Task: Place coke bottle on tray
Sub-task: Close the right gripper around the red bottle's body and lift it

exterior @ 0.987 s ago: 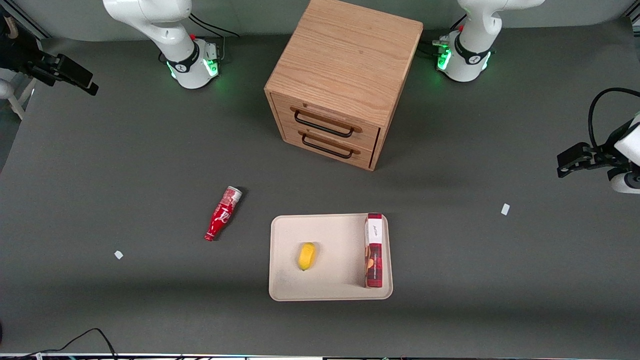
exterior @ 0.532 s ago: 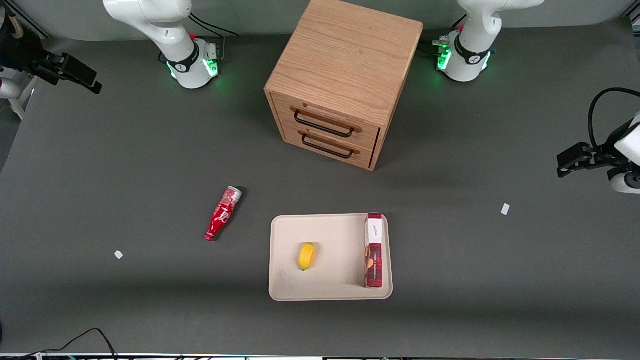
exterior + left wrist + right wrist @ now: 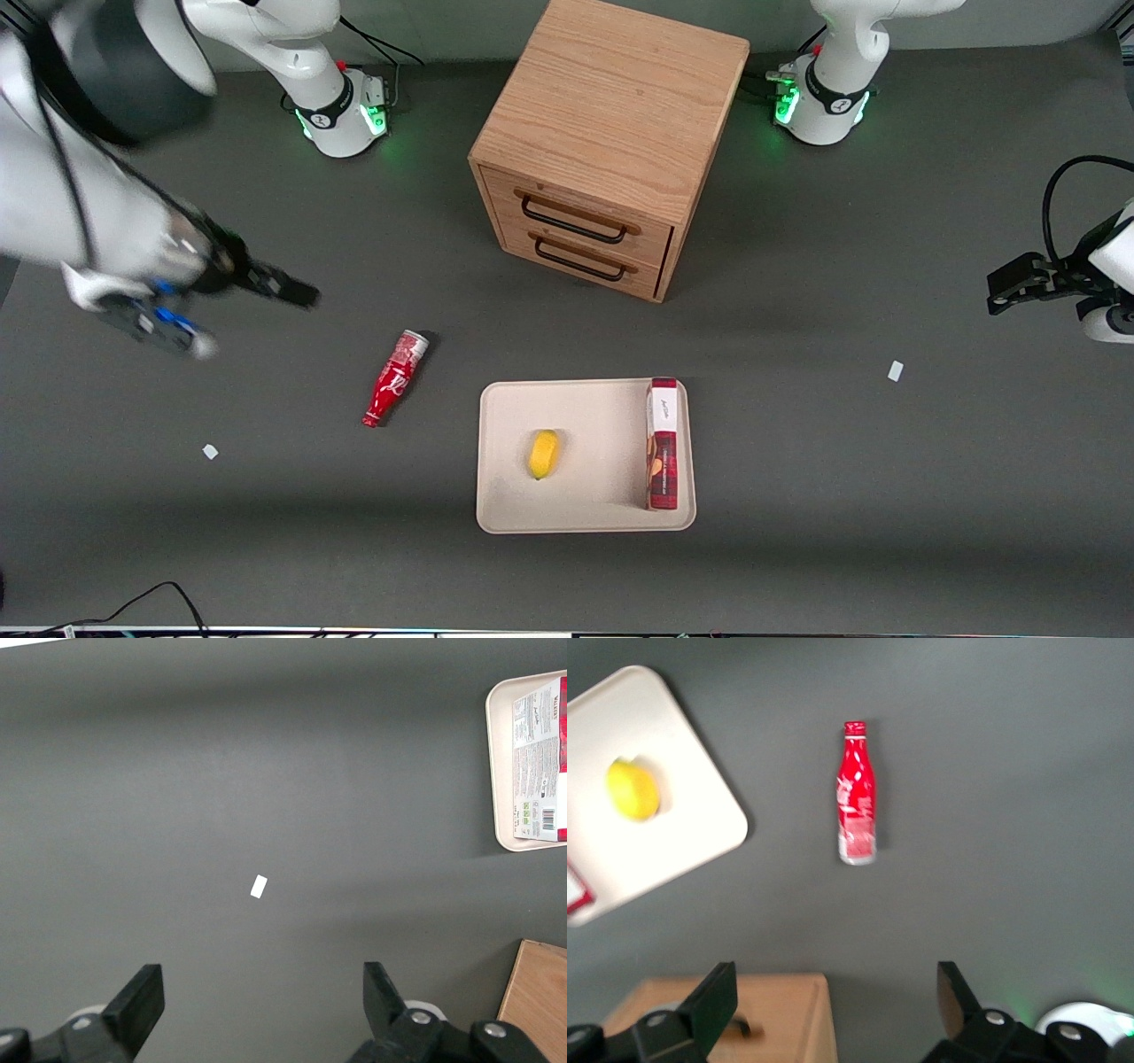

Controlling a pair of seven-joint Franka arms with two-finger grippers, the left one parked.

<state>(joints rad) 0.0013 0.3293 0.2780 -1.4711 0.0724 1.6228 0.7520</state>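
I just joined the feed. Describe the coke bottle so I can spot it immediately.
Start at the flat beige rectangular tray. Beside it, toward the working arm's end of the dark table, the small slim red coke bottle lies on its side, silver base pointing toward the wooden drawer cabinet. Unlike the tray's red-and-white box, it is round, capped and off the tray. The open tool hovers nearby.

The bottle (image 3: 395, 379) lay on its side on the table (image 3: 797, 532), beside the tray (image 3: 585, 509) and apart from it. The gripper (image 3: 297, 292) hung above the table near the bottle, toward the working arm's end.
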